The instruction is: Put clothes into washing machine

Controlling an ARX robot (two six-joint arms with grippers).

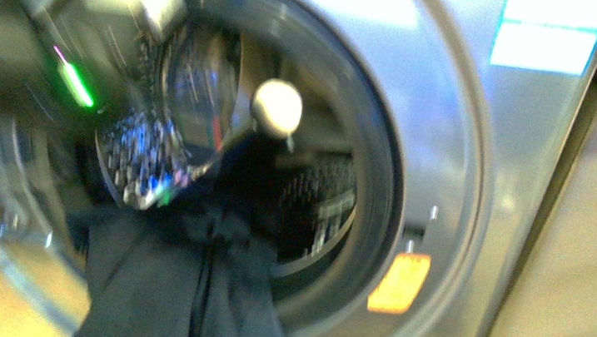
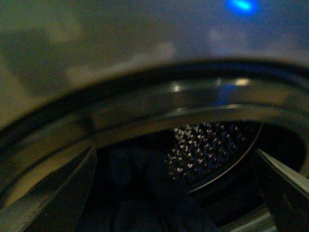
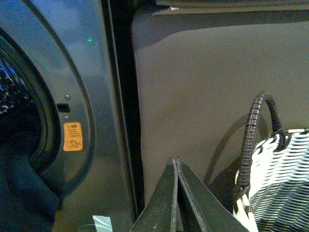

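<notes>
Left end effector [image 2: 176, 193] gapes wide; right end effector [image 3: 176, 193] is closed empty.

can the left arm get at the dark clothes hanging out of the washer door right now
Probably yes. The left gripper is open at the washing machine port, with the dark clothes draped over the lower rim just below it and nothing between them. The front view is blurred, though.

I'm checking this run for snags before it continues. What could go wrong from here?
The clothes hang out over the washing machine port's lower rim, so they may slide back out or catch on the seal. The left gripper, fingers apart near the drum, could knock the rim. The blurred front view makes judging position unreliable.
</notes>
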